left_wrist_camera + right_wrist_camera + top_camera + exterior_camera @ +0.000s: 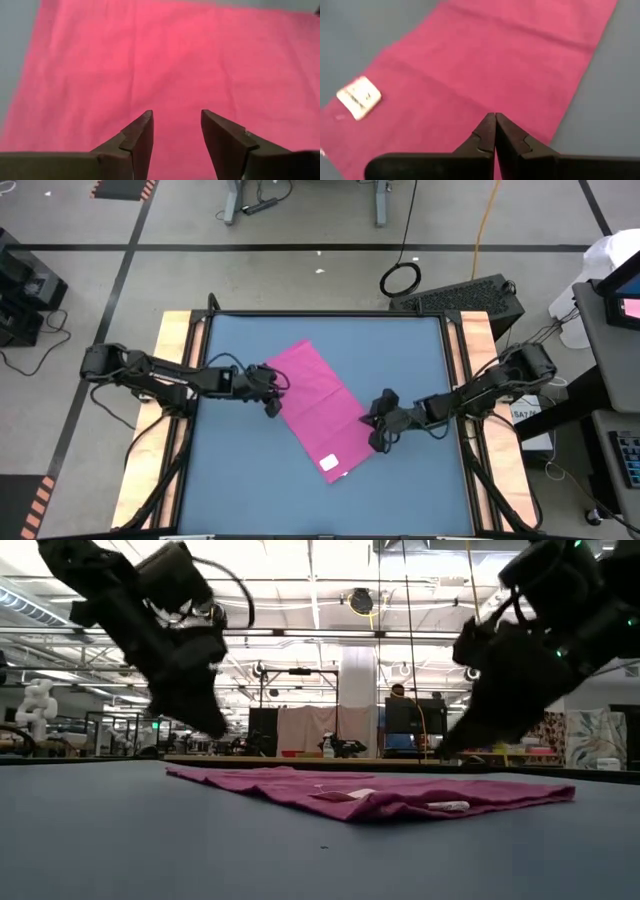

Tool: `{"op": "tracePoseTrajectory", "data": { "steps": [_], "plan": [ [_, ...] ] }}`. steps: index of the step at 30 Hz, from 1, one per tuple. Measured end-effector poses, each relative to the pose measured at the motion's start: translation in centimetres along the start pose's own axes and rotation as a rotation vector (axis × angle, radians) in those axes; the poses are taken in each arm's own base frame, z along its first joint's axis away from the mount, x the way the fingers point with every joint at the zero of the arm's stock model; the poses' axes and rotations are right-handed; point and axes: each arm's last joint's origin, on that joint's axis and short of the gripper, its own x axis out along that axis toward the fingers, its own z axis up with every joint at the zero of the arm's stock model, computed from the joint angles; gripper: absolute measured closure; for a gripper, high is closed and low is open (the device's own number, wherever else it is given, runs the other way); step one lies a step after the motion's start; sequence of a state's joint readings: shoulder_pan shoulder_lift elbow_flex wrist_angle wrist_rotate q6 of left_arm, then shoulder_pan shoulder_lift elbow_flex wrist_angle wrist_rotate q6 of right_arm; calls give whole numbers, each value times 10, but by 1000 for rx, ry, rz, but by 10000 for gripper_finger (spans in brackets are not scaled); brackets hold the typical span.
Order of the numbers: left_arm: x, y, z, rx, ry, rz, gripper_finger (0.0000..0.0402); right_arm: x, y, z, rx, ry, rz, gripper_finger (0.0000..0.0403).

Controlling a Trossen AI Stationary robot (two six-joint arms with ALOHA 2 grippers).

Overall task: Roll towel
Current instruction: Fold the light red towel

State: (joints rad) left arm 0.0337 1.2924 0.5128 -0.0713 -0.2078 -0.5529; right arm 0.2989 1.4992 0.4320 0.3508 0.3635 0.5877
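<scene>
The magenta towel lies flat on the blue tabletop as a long strip. It runs slantwise from the far middle toward the near right, and its white tag is at the near end. My left gripper stands open at the towel's left long edge, and in the left wrist view mostly flat cloth shows beyond its fingers. My right gripper is shut beside the right long edge, near the tag end. In the low view both grippers hang above the cloth.
Bare blue tabletop surrounds the towel on all sides. Wooden rails run along the table's left and right sides, where the arms are mounted.
</scene>
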Motion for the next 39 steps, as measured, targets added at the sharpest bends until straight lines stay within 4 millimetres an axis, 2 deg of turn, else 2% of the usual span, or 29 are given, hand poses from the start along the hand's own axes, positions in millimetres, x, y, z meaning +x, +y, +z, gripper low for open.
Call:
{"op": "tracePoseTrajectory", "data": {
  "steps": [7,12,17,23,27,32,35,39],
  "plan": [
    [30,10,-15,11,85,84,231,7,3,-21,48,104,-14,403],
    [51,23,-11,-22,76,119,231,12,14,-30,121,80,20,403],
    [56,34,-1,42,24,111,231,16,25,-36,176,65,81,403],
    [56,46,15,122,1,70,231,22,44,-31,170,61,103,403],
    [47,49,25,93,-8,-6,231,22,51,-22,169,62,120,403],
    [18,45,43,88,-122,-89,231,16,47,-16,157,102,75,403],
    [-1,47,46,86,-151,-32,230,10,39,-5,175,141,78,402],
    [-17,56,44,45,-151,121,230,-3,21,22,148,121,76,383]
  ]
}}
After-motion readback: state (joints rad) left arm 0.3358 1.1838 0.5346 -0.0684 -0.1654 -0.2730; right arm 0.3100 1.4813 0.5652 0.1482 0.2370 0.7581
